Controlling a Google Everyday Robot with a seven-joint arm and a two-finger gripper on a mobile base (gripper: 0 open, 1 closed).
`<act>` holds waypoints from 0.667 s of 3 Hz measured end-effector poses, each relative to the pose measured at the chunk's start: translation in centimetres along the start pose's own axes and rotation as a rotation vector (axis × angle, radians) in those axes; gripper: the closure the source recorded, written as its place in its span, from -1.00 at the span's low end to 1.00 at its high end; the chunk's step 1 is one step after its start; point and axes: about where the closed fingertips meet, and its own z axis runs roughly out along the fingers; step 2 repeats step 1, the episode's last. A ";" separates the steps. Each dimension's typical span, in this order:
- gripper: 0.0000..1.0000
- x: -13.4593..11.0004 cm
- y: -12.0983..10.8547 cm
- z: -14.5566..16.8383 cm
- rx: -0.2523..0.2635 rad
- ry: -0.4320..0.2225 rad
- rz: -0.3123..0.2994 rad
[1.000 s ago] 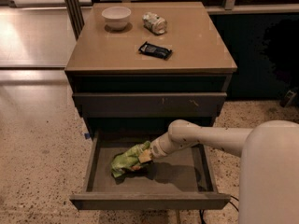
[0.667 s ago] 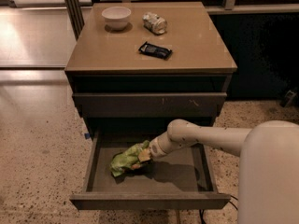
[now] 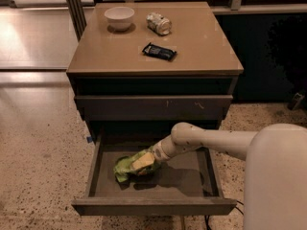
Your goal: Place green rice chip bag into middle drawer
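Observation:
The green rice chip bag (image 3: pixel 125 166) lies crumpled in the left half of the open middle drawer (image 3: pixel 188 177), the pulled-out grey-brown tray at the bottom of the cabinet. My gripper (image 3: pixel 147 160) reaches down into the drawer from the right and is at the bag's right end, touching it. One finger's tip shows in front of the bag. My white arm (image 3: pixel 211 140) crosses the drawer's right side.
On the cabinet top (image 3: pixel 206 42) stand a white bowl (image 3: pixel 119 17), a crushed can (image 3: pixel 159 23) and a small black wrapped bar (image 3: pixel 159 51). A shut drawer front with pale scratches (image 3: pixel 153 107) sits above the open one. Speckled floor (image 3: pixel 38 166) lies to the left.

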 end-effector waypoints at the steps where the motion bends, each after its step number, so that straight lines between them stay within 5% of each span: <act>1: -1.00 0.0 0.0 0.0 0.000 0.000 0.000; 2: -1.00 0.0 0.0 0.0 0.000 0.000 0.000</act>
